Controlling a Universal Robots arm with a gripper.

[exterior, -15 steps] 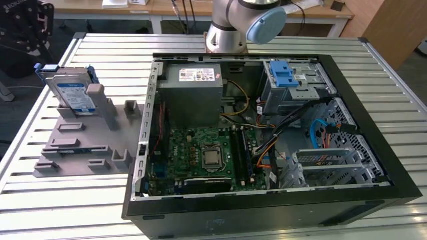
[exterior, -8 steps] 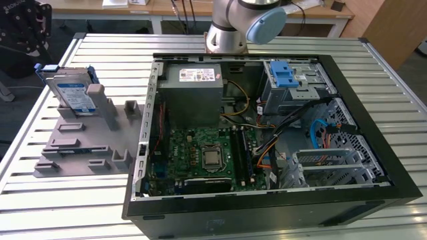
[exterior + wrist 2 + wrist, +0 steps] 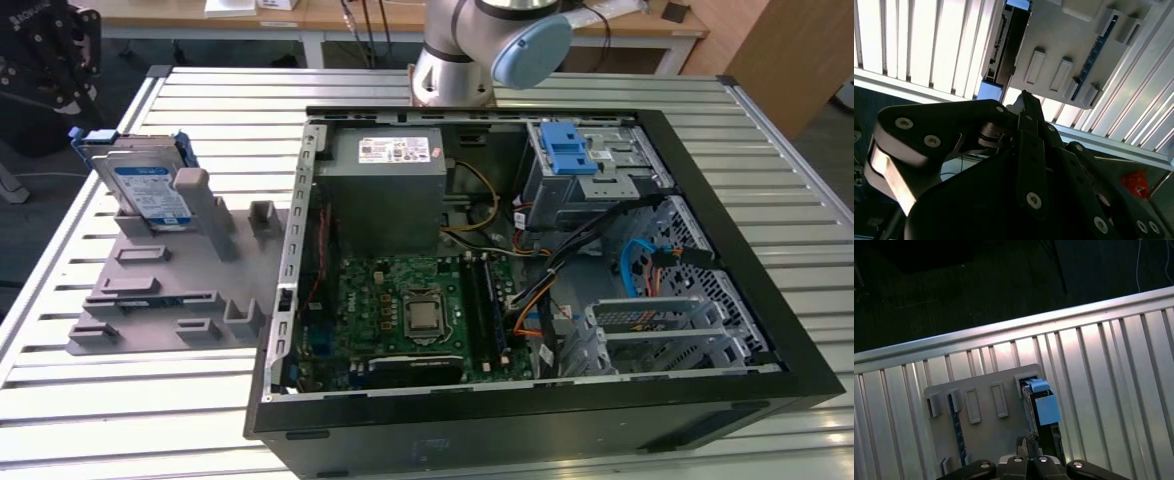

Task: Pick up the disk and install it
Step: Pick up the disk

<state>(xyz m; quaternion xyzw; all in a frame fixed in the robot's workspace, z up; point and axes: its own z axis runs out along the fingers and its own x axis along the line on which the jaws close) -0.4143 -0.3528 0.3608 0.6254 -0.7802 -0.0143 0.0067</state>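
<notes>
Zero load in the gripper (image 3: pixel 1025 98) (image 3: pixel 1023 444): in both wrist views the fingers are pinched together with nothing between them. It hangs over the holder (image 3: pixel 1064 40) (image 3: pixel 985 426), close to one end of the disk (image 3: pixel 1003 47) (image 3: pixel 1043 409). I see no contact.

The wrist views show the disk edge-on: a thin dark side with blue plastic at each end. The exterior view shows its face (image 3: pixel 144 185): silver metal, a white-and-blue label, blue rails along the sides. It stands on edge, near upright, in the end slot of the grey holder (image 3: pixel 147 300), with a grey post just in front of it.

A thin dark-blue strip (image 3: pixel 956 430) (image 3: pixel 1095 50) sits in another holder slot, well apart from the disk.

The holder lies flat on the slatted metal table (image 3: pixel 134 425) (image 3: pixel 904 40) (image 3: pixel 1104 365), just beside the open PC case (image 3: pixel 534 410), on the exterior view's left of it. Inside the case are a green board (image 3: pixel 400 300), a grey box (image 3: pixel 387 195) and a blue latch (image 3: pixel 567 155) on the drive cage. The arm's base (image 3: pixel 447 65) stands beyond the case.
</notes>
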